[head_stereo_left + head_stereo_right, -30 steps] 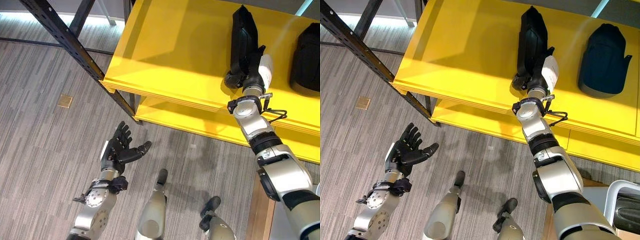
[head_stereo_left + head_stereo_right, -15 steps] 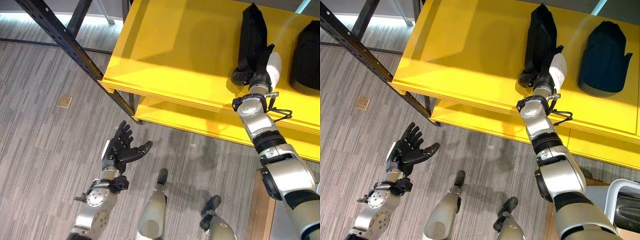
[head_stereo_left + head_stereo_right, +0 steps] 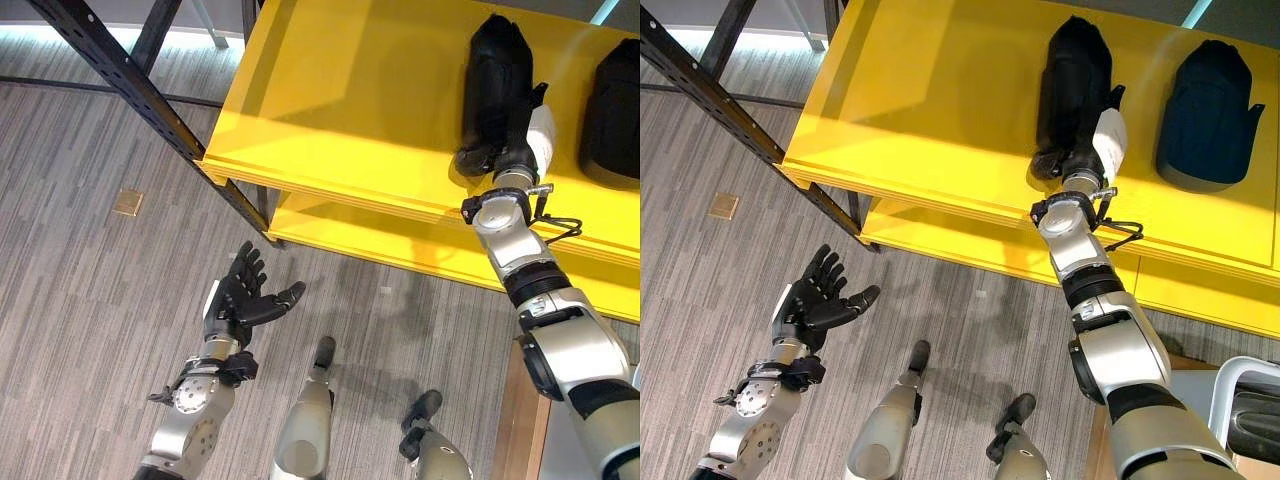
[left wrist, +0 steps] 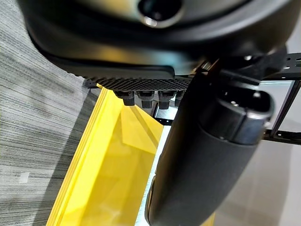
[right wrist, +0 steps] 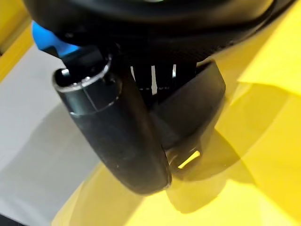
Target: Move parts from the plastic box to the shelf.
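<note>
Black part (image 3: 1072, 85) on shelf (image 3: 940, 110), right hand (image 3: 1085, 150) gripping.

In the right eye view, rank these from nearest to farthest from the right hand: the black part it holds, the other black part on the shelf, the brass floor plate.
1. The black part, gripped by the right hand on the yellow shelf.
2. The other black part, further right on the shelf.
3. The brass floor plate, on the floor far to the left.
</note>
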